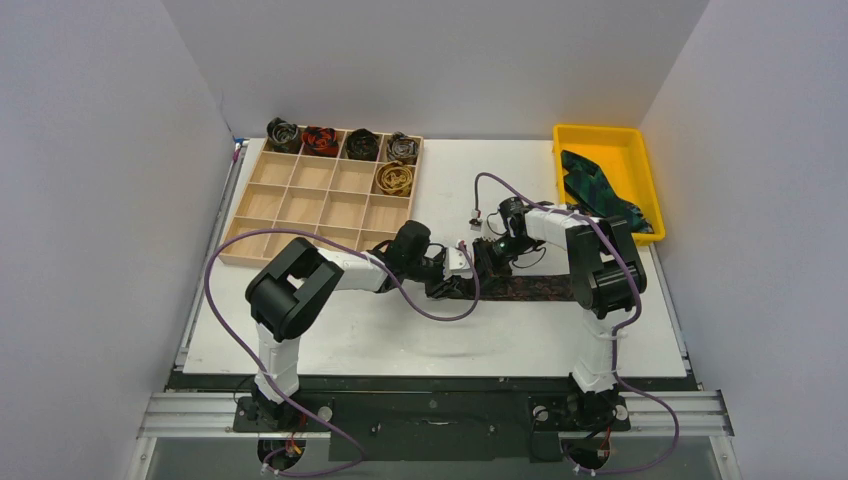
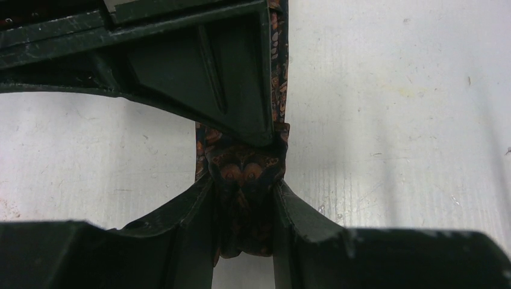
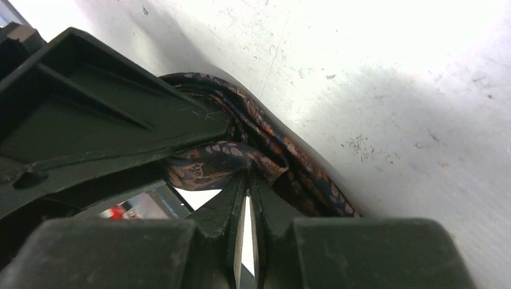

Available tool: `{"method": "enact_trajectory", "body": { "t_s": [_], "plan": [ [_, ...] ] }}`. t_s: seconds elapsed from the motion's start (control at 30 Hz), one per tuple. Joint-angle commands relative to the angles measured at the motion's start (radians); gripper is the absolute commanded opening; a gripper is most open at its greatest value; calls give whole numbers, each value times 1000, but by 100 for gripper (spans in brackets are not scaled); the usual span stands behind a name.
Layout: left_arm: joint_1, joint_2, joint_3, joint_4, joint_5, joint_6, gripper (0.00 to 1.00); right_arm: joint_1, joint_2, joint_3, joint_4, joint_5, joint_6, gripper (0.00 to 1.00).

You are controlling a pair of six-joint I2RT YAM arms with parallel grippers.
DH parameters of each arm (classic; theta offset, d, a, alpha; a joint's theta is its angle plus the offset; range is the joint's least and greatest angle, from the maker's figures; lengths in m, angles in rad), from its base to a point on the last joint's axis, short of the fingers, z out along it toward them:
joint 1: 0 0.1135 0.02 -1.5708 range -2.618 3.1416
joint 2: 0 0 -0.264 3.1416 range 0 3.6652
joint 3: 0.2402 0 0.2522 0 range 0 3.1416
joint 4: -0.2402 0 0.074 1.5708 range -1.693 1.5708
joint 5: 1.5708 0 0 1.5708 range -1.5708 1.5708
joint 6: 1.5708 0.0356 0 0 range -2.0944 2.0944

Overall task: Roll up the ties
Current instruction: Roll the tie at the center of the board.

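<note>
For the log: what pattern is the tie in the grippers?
Dark tie with ornate orange-brown motifs; clearest in the left wrist view.

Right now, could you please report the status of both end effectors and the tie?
Left end effector shut on brown tie. Right end effector pinching same tie's fold, close beside left. No obstruction seen.

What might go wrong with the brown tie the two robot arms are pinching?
1. Both sets of jaws pinch the brown tie right beside each other, so they might bump, or tug the folded end loose.
2. Its long tail lies flat on the table under the right arm, where it could snag and roll crooked.
</note>
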Motion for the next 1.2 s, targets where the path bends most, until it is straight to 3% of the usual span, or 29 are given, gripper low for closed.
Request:
{"method": "enact_trajectory", "body": {
  "t_s": [0.0, 0.17, 0.33, 0.57, 1.17],
  "plan": [
    [10, 74, -11, -148, -56, 6, 29, 3, 77, 30, 44, 127, -22, 6],
    [56, 68, -41, -28, 30, -81, 54, 4, 102, 9, 42, 234, -46, 5],
    [102, 13, -169, 303, 82, -192, 70, 6, 104, 11, 24, 311, -77, 3],
    [99, 52, -179, 429, 146, -227, 69, 6, 125, 50, -8, 383, -89, 0],
    [1, 114, -92, 599, 160, -326, 43, 30, 149, 86, -51, 420, -125, 0]
  ]
}}
